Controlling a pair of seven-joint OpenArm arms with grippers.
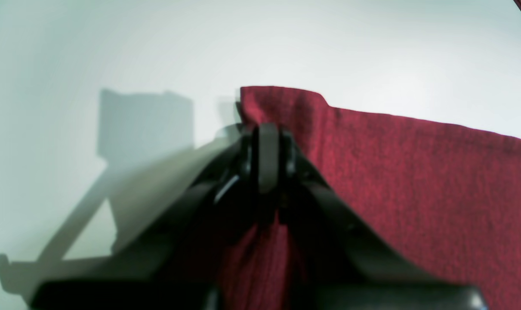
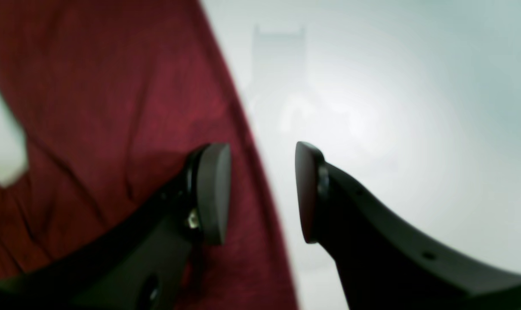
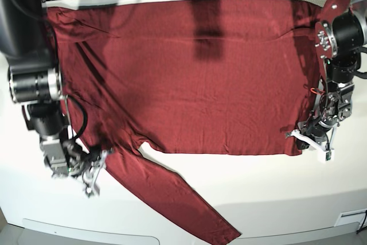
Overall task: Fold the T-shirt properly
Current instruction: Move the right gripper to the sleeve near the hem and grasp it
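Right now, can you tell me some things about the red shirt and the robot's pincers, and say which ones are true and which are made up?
1. The left pincer is shut on the T-shirt. True.
2. The right pincer is squeezing the fabric. False: its jaws stand open with nothing between them, at the shirt's edge.
3. The T-shirt is folded into a small neat square. False: it lies spread wide across the white table.
4. One long sleeve runs slanting toward the table's front edge. True.
5. The T-shirt has a big picture printed on it. False: it is plain dark red.
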